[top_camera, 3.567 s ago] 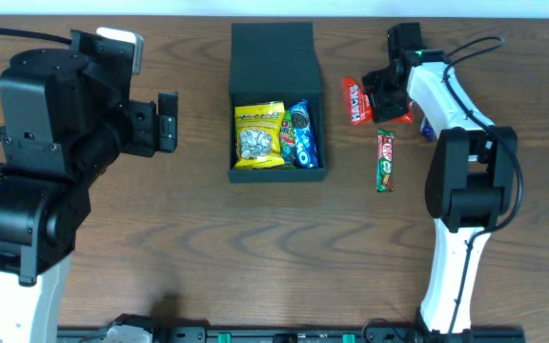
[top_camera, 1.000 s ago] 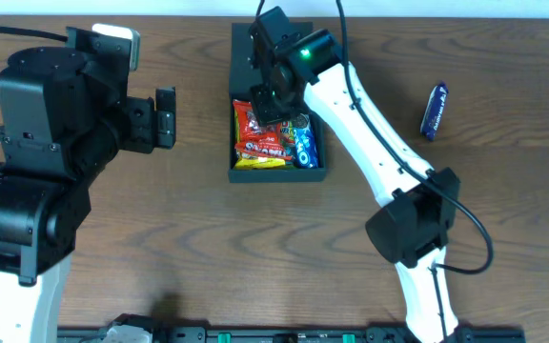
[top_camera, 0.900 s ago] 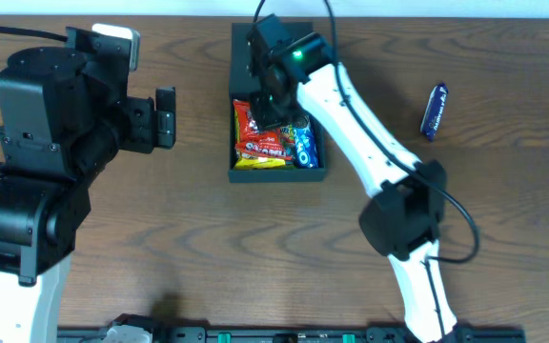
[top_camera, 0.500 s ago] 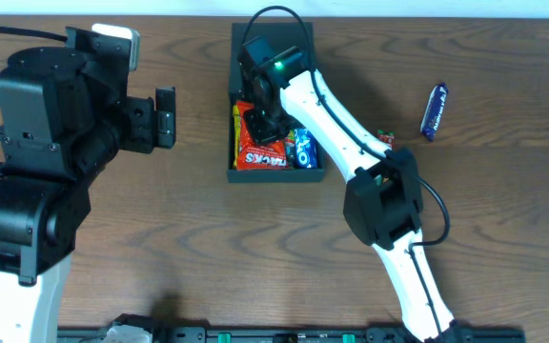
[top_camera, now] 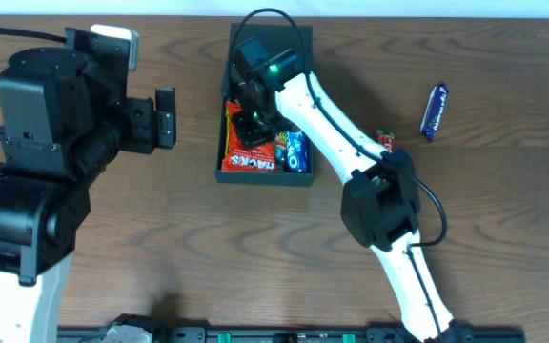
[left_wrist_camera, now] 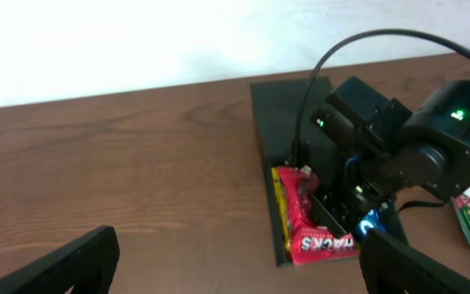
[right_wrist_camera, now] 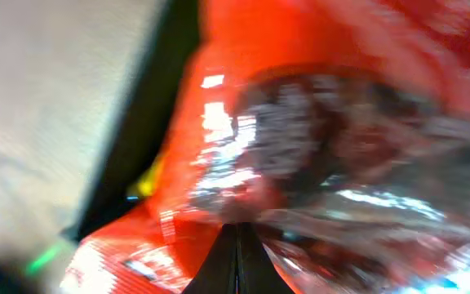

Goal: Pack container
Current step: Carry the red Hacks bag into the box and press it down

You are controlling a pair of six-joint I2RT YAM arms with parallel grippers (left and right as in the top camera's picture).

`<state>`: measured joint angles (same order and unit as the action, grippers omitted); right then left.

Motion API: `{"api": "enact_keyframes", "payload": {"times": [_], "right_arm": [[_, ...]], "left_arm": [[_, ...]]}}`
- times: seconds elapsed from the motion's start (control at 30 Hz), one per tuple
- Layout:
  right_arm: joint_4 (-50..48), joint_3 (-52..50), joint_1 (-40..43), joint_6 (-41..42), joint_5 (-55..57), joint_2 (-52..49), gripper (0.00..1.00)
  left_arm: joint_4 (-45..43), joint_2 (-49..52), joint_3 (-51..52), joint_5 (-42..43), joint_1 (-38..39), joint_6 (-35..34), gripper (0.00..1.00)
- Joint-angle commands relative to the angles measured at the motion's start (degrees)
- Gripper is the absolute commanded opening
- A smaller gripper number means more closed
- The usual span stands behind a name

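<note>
The container (top_camera: 296, 57), a dark square box with its lid flap lying open behind it, sits at the table's middle back. A red Hacks packet (top_camera: 248, 157) lies in its left half, over a yellow packet of which only an edge shows, and a blue Oreo packet (top_camera: 294, 152) lies beside it. My right gripper (top_camera: 253, 122) reaches down into the box, shut on the red packet's (right_wrist_camera: 300, 122) crinkled foil, which fills the right wrist view. My left gripper (top_camera: 167, 118) hangs open, left of the box. In the left wrist view the container (left_wrist_camera: 277, 114) and red packet (left_wrist_camera: 310, 224) lie ahead to the right.
A dark blue packet (top_camera: 434, 110) lies on the table at the back right. A green and red bar (top_camera: 385, 139) peeks out from behind the right arm. The right arm's white links (top_camera: 336, 124) cross over the box's right side.
The right gripper has sunk lower into the box with the red packet. The whole container has slid a little left and toward the front. The left arm has stayed put.
</note>
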<state>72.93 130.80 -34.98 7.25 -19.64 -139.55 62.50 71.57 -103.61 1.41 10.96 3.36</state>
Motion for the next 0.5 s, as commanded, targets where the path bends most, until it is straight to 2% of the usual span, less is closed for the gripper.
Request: {"api": "enact_keyframes", "payload": {"times": [0.0,0.23,0.47], "right_arm": [[-0.7,-0.35,-0.87,-2.23,-6.97,-0.17,0.01],[-1.77,0.63,-0.37,-3.26,-7.63,0.28,0.01],[-2.45,2.8,3.93,-3.23,-6.08,8.2,0.01]], "left_arm": [[0.63,0.33,0.33,-0.44,-0.17,-0.39,0.95],[1.31,0.57,0.33,-0.35,-0.17,-0.83,0.95],[3.74,4.13,0.35,0.17,-0.17,-2.78,0.95]]}}
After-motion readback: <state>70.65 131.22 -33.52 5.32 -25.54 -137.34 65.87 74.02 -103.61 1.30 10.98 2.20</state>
